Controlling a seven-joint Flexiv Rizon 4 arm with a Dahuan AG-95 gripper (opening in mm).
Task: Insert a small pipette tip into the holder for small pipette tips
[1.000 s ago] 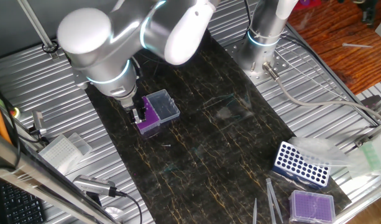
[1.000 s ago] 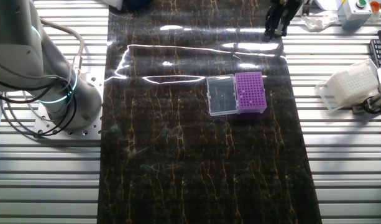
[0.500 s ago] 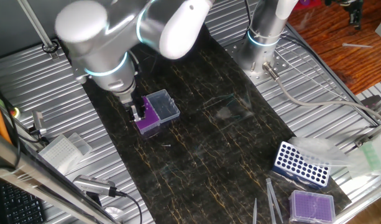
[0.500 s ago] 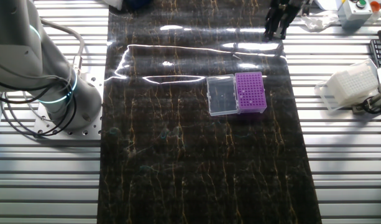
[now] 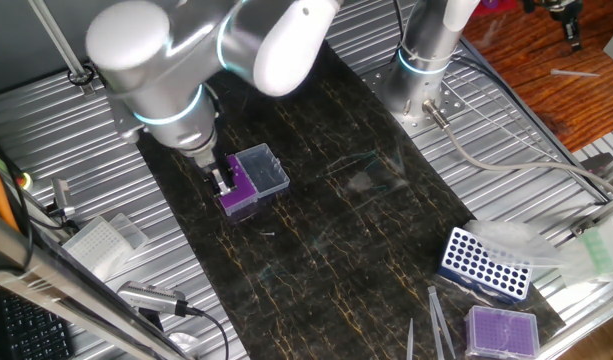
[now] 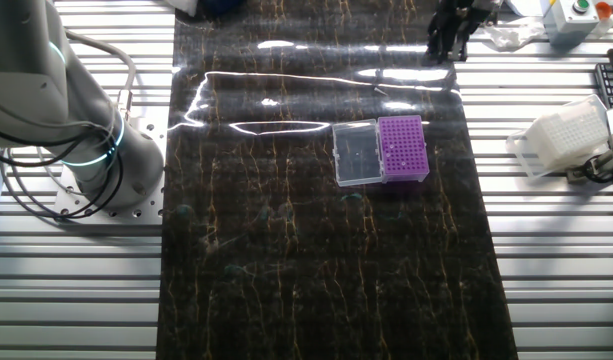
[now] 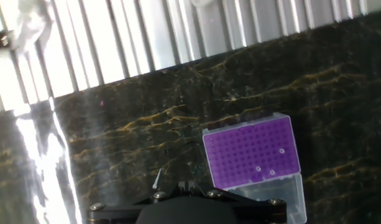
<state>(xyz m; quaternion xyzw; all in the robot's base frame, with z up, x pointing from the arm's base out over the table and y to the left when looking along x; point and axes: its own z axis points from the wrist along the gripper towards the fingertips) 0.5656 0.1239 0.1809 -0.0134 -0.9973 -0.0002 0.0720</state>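
The holder for small pipette tips is a deep-purple rack [image 5: 236, 192] with its clear lid [image 5: 263, 168] open beside it on the dark mat. It also shows in the other fixed view [image 6: 403, 148] and the hand view [image 7: 252, 152], where a few holes hold tips. My gripper [image 5: 222, 181] hangs just left of the rack, above the mat. In the other fixed view the gripper [image 6: 453, 30] is at the top edge. In the hand view the gripper [image 7: 185, 184] is shut. The small pipette tip [image 7: 157, 179], a thin clear cone, lies on the mat, left of the fingertips in that view.
A blue-and-white rack [image 5: 486, 263] and a pale lilac rack [image 5: 502, 328] stand at the front right, with tweezers [image 5: 436, 320] beside them. A white rack [image 5: 98, 240] lies on the slats at left. The arm base [image 5: 423, 60] stands at the back.
My gripper has turned a little but stayed in place. The rack and lid have not moved.
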